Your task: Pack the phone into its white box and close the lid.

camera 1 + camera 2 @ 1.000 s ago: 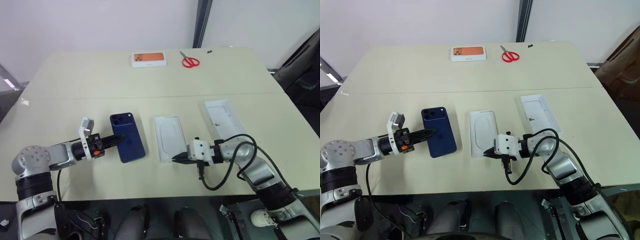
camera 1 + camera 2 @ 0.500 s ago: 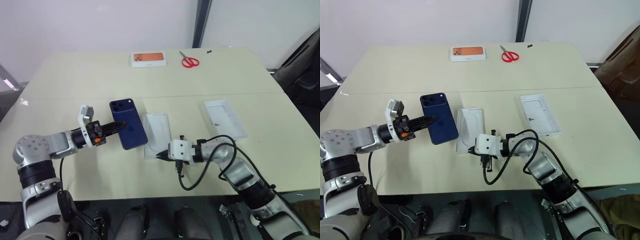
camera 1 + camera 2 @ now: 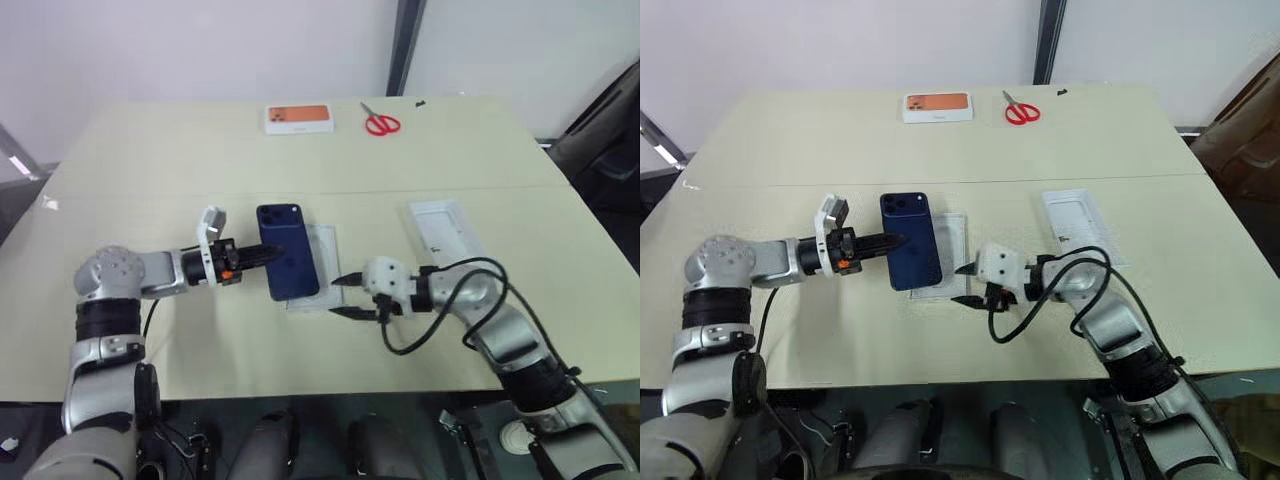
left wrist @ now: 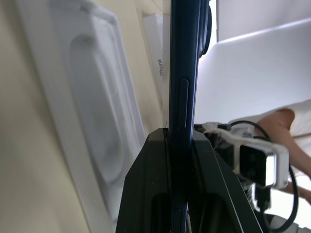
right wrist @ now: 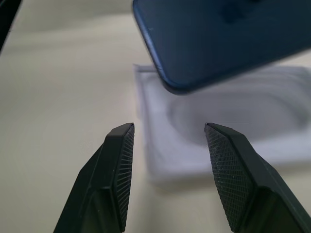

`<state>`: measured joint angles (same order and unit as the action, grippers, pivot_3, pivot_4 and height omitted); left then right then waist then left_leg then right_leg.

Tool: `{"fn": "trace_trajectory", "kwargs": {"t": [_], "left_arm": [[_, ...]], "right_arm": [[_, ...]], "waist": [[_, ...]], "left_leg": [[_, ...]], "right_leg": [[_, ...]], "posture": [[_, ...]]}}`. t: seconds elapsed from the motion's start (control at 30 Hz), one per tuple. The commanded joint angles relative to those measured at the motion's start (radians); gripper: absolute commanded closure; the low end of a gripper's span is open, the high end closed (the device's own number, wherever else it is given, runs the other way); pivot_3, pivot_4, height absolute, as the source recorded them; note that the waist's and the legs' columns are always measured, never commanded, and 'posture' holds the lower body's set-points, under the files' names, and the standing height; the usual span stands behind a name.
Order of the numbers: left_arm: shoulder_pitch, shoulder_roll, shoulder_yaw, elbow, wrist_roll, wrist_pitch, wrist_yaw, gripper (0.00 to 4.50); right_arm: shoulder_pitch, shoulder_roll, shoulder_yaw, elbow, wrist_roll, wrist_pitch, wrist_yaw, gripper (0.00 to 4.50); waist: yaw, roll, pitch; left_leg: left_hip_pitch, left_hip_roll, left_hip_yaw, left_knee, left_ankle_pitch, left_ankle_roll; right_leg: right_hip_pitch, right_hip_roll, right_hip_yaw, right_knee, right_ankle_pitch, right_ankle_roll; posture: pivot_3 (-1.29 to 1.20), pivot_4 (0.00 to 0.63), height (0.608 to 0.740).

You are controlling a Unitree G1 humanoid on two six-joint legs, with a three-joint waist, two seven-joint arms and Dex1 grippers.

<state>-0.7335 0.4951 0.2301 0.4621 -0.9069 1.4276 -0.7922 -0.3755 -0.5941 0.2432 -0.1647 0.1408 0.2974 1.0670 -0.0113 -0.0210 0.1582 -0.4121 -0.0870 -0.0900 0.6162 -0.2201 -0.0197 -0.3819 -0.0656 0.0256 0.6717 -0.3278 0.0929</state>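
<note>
One phone (image 3: pixel 289 250) (left pincer (image 3: pixel 262 257) clamping), two white trays, one scissors (image 3: pixel 379 122).

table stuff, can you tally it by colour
white: 3 - white box under the phone, lid, white box with orange top
dark blue: 1 - phone, clamped in the left claw
red: 1 - scissors
total: 5
</note>
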Motion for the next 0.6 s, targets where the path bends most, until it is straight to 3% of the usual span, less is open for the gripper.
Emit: {"fn": "trace_trajectory", "kwargs": {"t": [0.03, 0.27, 0.57, 0.6], "left_arm": [[-0.056, 0.015, -0.089, 0.061, 0.054, -0.061, -0.127, 4.5], [-0.146, 0.01, -0.237, 0.238, 0.192, -0.185, -0.322, 4.5], [-0.171, 0.016, -0.266, 0.267, 0.271, -0.201, -0.411, 0.29], [-0.17, 0.021, -0.267, 0.256, 0.273, -0.196, -0.418, 0.03]], "right_arm": [[0.029, -0.035, -0.059, -0.011, 0.027, -0.012, -0.004, 2.11], [0.062, -0.056, -0.081, -0.03, 0.02, -0.008, -0.041, 2.11], [0.055, -0.049, -0.056, -0.007, -0.001, -0.03, -0.066, 2.07], [0.047, -0.043, -0.051, 0.003, -0.006, -0.036, -0.068, 2.07]], "waist": [[-0.001, 0.0, 0.0], [-0.003, -0.001, 0.001], [-0.001, -0.001, 0.001], [-0.001, -0.001, 0.001]], "left_leg": [[0.0, 0.0, 0.0, 0.0, 0.0, 0.0], [-0.001, 0.0, 0.0, 0.0, 0.0, 0.001], [-0.016, 0.0, 0.0, 0.014, 0.0, 0.001], [-0.015, 0.0, 0.0, 0.014, 0.0, 0.001]], "right_leg": [[0.0, 0.0, 0.0, 0.0, 0.0, 0.0], [-0.001, 0.0, 0.0, 0.0, 0.0, 0.0], [-0.012, 0.0, 0.0, 0.007, 0.0, 0.0], [-0.012, 0.0, 0.0, 0.008, 0.0, 0.0]], "posture": [[0.0, 0.15, 0.734], [0.0, 0.15, 0.734], [0.0, 0.15, 0.734], [0.0, 0.15, 0.734]]}}
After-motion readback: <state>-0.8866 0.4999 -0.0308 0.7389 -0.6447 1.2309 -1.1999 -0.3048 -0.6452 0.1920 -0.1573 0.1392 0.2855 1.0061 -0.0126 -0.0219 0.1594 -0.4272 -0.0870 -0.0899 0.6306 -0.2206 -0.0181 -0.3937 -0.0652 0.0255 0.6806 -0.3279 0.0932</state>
